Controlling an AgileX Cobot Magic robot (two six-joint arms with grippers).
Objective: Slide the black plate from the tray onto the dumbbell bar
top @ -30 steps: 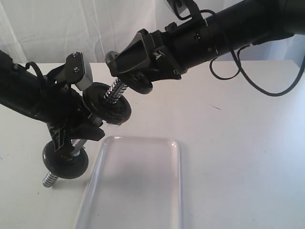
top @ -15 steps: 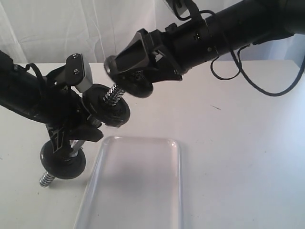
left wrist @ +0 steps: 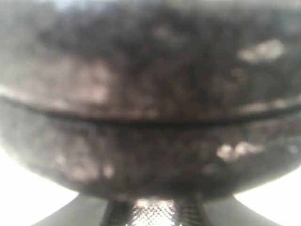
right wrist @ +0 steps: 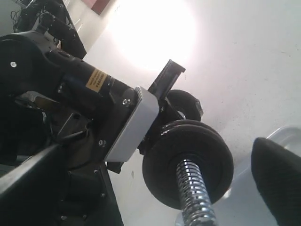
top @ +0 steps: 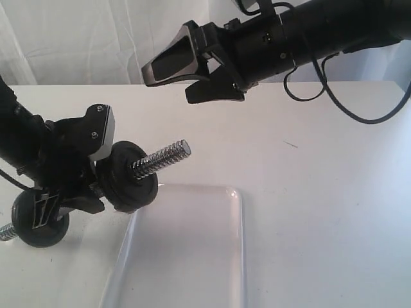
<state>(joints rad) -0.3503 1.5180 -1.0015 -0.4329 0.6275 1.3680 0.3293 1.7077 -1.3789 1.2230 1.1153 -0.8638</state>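
The dumbbell bar [top: 160,160] hangs above the table at the left, its threaded chrome end pointing up and to the right. My left gripper [top: 87,170] is shut on its middle. The black plate [top: 131,179] sits on the bar against another disc, just beyond the left fingers; a further disc [top: 35,218] is at the bar's low end. In the left wrist view the blurred plate [left wrist: 150,108] fills the picture. The right wrist view shows the plate [right wrist: 188,160] around the thread. My right gripper [top: 183,80] is open and empty, well above the bar. The white tray [top: 186,250] holds nothing.
The white table [top: 321,192] stretches to the right of the tray. A white curtain [top: 77,38] hangs behind the table. A black cable [top: 347,115] loops down from the right arm.
My right gripper has let go of the plate on the bar and stayed almost where it was. The left arm has moved the bar down and to the left.
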